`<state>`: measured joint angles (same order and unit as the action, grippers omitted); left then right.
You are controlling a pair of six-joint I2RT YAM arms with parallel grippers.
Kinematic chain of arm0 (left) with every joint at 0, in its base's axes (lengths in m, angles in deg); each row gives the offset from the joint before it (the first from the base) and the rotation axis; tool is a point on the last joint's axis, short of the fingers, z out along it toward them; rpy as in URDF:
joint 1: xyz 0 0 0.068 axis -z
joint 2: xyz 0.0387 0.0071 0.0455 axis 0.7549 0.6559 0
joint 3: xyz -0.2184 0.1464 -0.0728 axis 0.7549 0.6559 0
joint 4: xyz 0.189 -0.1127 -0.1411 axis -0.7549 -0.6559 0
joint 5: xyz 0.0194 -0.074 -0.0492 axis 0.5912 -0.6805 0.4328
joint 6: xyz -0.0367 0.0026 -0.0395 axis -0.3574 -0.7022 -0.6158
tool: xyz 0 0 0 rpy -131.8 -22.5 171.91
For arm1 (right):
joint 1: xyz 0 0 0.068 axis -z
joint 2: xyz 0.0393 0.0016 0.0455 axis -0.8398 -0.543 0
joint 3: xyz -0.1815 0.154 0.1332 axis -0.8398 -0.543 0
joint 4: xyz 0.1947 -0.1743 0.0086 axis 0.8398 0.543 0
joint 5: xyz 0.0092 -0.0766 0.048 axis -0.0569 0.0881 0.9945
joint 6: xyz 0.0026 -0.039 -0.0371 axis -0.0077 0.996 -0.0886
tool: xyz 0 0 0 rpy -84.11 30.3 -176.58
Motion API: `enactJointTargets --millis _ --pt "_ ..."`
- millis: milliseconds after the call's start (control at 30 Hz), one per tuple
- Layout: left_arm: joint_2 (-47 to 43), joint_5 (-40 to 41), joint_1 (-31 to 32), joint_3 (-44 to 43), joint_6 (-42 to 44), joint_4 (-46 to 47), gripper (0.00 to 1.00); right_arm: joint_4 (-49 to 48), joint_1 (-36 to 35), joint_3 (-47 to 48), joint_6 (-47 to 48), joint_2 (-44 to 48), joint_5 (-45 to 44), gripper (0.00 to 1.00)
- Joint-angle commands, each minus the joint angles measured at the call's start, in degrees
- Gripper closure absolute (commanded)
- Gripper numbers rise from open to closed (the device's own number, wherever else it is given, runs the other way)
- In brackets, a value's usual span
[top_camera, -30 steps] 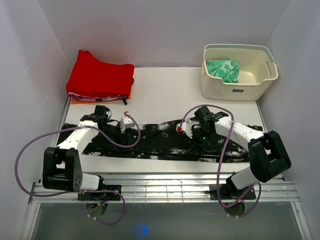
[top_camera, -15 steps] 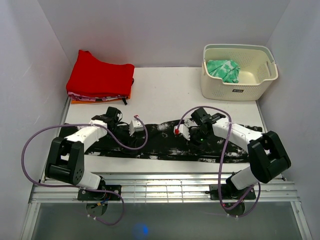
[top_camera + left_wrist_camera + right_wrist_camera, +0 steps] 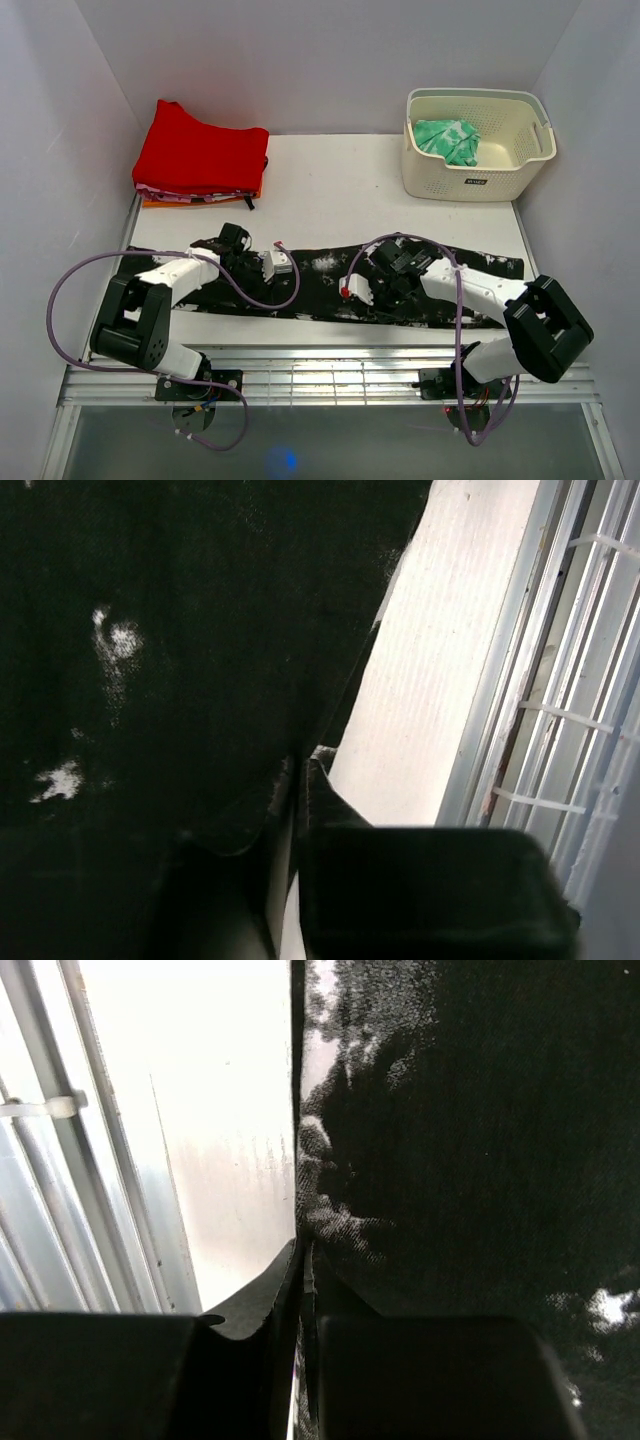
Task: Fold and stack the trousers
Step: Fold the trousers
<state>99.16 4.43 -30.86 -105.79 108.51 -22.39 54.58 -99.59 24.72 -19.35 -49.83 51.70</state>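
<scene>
From above, you see the trousers [image 3: 316,282] lying long across the lower middle of the desk [image 3: 330,190]. Both arms sit low over them, but that view hides how the claws stand. Your left wrist view shows the left claw [image 3: 300,785] narrow, pinching the trousers' edge. The right wrist view shows the right claw [image 3: 302,1260] narrow too, nipping the edge beside bare desk.

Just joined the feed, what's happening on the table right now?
Both arms are on the black splattered trousers, which lie stretched out flat along the near edge of the table, not yet folded. The left gripper and the right gripper each look pinched shut on the cloth's near edge. A red folded pile sits back left.
</scene>
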Motion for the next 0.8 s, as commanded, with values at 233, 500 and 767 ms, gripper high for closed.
enactJointTargets --millis 233,500,767 --pt "-3.35 1.61 2.06 5.52 0.45 1.08 1.0 -9.41 -7.0 -5.43 -6.26 2.71 -13.07 0.92" --pt "-4.4 6.44 3.03 8.25 -0.69 2.04 0.98 -10.21 -8.76 -5.26 -8.63 3.92 -15.97 0.67" --pt "-13.7 5.57 3.03 4.65 -2.8 -0.85 0.68 -0.56 -2.03 0.2 -8.38 13.33 -13.54 0.42"
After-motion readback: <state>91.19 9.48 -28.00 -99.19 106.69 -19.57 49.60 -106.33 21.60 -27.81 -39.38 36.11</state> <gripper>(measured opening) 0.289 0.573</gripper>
